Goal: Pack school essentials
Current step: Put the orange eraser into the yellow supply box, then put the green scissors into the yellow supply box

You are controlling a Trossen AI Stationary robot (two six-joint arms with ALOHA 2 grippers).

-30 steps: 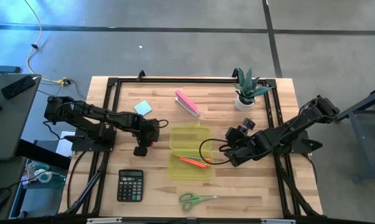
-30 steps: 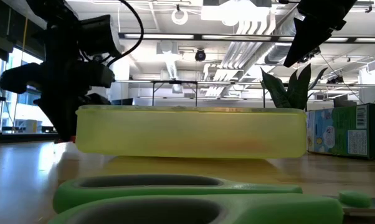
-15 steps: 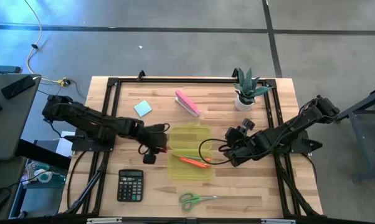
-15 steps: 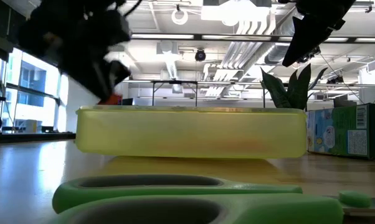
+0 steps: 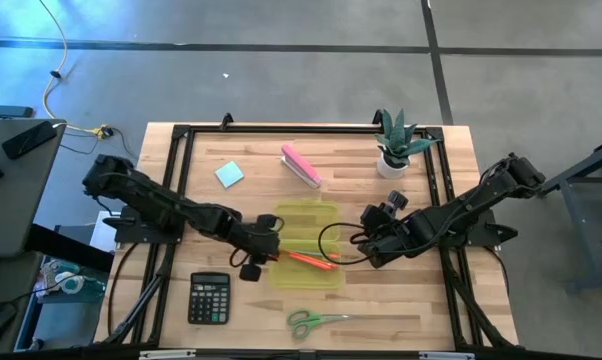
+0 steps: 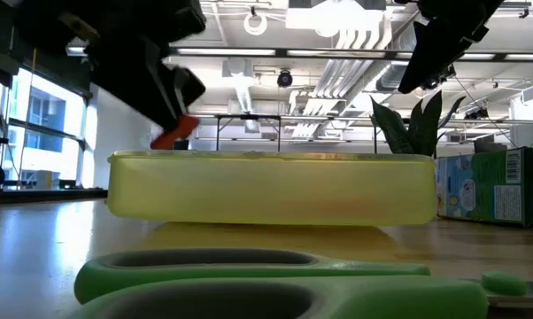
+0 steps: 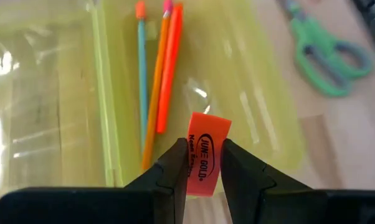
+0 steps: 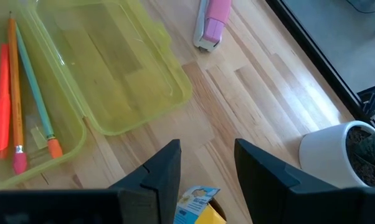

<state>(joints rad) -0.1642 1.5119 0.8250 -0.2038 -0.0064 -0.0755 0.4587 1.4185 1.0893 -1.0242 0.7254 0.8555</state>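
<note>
**Eraser Poised Over the Open Case**

My left hand [image 7: 200,163] is closed on a small orange eraser [image 7: 204,154], pinched upright between both fingers, above the yellow case [image 5: 306,245] at its 9 o'clock edge. In the left wrist view the half of the case holding the pencils [image 7: 157,81] lies straight ahead of the eraser; the pencils' long axis runs away from my hand, so, as I judge it, the eraser can drop alongside them without crossing. The case's other half looks empty.

My right hand [image 8: 206,163] waits at the case's 3 o'clock side, fingers parted, holding nothing; a small crayon box [image 8: 196,204] lies just below it.

The scissors [image 5: 314,321] lie on the counter [image 5: 431,300] at 6 o'clock from the case, and the blue pad [image 5: 229,174] at 10 o'clock, both still unpacked.
</note>
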